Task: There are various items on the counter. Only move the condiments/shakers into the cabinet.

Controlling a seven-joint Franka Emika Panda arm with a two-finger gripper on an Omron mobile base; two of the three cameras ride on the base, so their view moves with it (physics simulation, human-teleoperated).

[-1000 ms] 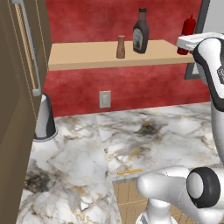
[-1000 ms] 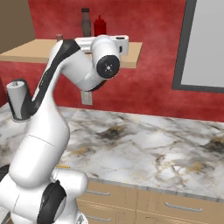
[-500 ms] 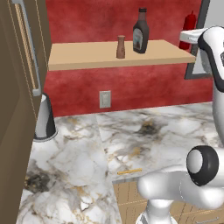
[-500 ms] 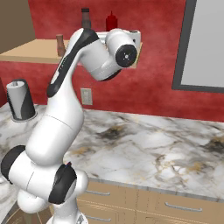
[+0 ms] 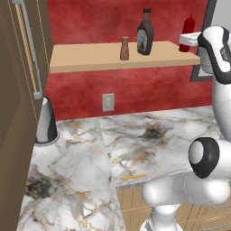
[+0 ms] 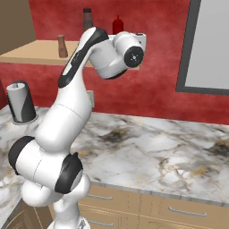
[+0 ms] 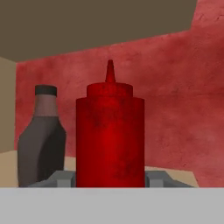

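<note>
Hand view: gripper [image 7: 110, 179] clasps red bottle [image 7: 110, 140]; sauce bottle [image 5: 145, 32] on cabinet [image 5: 90, 58].

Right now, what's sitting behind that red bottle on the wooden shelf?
Behind the red bottle stands the dark sauce bottle, off to one side, and the red wall. Whatever lies straight behind the bottle is covered.

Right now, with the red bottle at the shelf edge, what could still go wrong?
The red bottle sits between the jaws near the right end of the cabinet shelf; released too far out, it could tip off. The dark sauce bottle stands close beside it, so a sideways swing might knock it over.
</note>
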